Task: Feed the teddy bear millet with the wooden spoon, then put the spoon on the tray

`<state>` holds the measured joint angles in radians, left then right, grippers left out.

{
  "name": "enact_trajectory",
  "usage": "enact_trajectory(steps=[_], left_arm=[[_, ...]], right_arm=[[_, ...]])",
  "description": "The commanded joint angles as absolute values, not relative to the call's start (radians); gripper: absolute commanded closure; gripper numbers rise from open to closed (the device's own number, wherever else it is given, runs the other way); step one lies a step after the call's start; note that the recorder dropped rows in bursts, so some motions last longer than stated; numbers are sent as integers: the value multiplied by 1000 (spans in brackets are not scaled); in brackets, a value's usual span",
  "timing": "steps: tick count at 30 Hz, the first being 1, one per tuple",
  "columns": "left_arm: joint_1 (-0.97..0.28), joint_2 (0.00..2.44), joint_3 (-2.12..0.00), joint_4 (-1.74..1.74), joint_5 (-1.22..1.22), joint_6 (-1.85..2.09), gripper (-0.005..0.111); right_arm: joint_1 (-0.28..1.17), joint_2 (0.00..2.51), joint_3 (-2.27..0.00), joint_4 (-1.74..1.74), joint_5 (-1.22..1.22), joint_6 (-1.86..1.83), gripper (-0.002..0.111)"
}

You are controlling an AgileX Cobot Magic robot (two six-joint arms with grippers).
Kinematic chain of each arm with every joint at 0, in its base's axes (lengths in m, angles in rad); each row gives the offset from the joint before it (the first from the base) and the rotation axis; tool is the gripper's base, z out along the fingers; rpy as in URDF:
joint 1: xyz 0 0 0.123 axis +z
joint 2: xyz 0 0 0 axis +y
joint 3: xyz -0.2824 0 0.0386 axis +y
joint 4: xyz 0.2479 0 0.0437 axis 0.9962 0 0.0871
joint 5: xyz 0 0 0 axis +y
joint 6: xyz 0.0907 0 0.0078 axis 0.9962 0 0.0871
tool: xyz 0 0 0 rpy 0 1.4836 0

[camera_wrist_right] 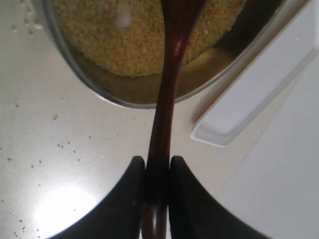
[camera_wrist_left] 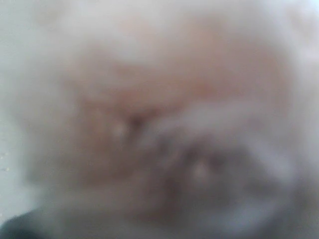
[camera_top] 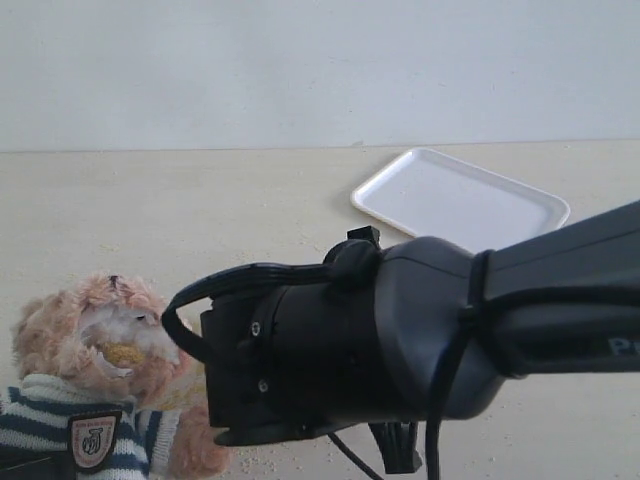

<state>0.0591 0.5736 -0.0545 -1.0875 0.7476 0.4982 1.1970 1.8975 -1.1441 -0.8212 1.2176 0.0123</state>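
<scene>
The teddy bear (camera_top: 90,350) sits at the lower left of the exterior view, with a clump of yellow millet (camera_top: 123,353) on its white muzzle. Blurred bear fur (camera_wrist_left: 149,109) fills the left wrist view, so the left gripper's jaws cannot be made out. My right gripper (camera_wrist_right: 157,162) is shut on the thin handle of the wooden spoon (camera_wrist_right: 167,89). The spoon's round end reaches over the millet (camera_wrist_right: 114,35) in the steel bowl (camera_wrist_right: 99,92). The white tray (camera_top: 460,200) lies at the back right, and its corner (camera_wrist_right: 239,107) sits beside the bowl.
The right arm's black body (camera_top: 400,340) crosses the exterior view close to the camera, hiding the bowl, the spoon and much of the table. Loose grains (camera_wrist_right: 60,145) are scattered on the pale tabletop near the bowl and in front of the bear (camera_top: 250,460).
</scene>
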Motion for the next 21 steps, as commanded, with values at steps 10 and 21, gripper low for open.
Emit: enact_trajectory(steps=[10, 21], left_arm=[[60, 565, -54, -1111, 751, 502, 102], [60, 565, -54, -1111, 751, 502, 102]], right_arm=[[1196, 1896, -1210, -655, 1221, -18, 106], [1162, 1894, -1210, -577, 1221, 17, 106]])
